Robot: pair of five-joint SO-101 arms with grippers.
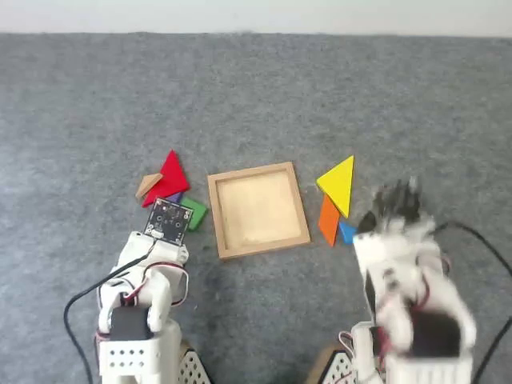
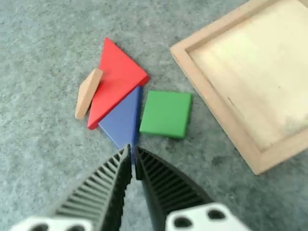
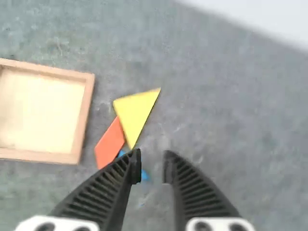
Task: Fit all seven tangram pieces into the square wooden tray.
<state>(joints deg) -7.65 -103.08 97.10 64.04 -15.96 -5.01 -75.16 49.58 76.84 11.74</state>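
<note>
Left claw [image 2: 133,152]: jaws closed, tips together, nothing gripped. It sits low over the grey carpet-like table cover [image 1: 256,96].

Dark blue wooden triangle [image 2: 124,120] is directly ahead of the tips. Its sharp corner points back at the claw and almost meets it, and its long axis runs straight away from the claw.

Green wooden square [image 2: 166,114] is just beside the blue one, on the claw's right, lying flat.

Red wooden triangle [image 2: 115,79] is next out, touching the blue triangle's far edge, with its apex pointing away from the claw.

Tan wooden triangle [image 2: 88,94] rests against the red triangle's left edge. Its long axis runs roughly away from the claw.

Square light-wood tray [image 2: 211,110] is to the right of and ahead of the left claw, close to the green square but apart from it.

Right claw [image 3: 150,166]: jaws parted by a narrow gap, nothing between them.

Small light blue wooden piece [image 3: 144,175] is right at the tray-side finger, partly hidden by it.

Orange wooden parallelogram [image 3: 109,143] is ahead and toward the tray. Its long axis runs away from the claw.

Yellow wooden triangle [image 3: 134,111] is straight ahead, touching the orange piece, with its sharp corner aimed back at the claw.

The tray lies left of this group. All seven pieces are on the cover, outside the tray.
</note>
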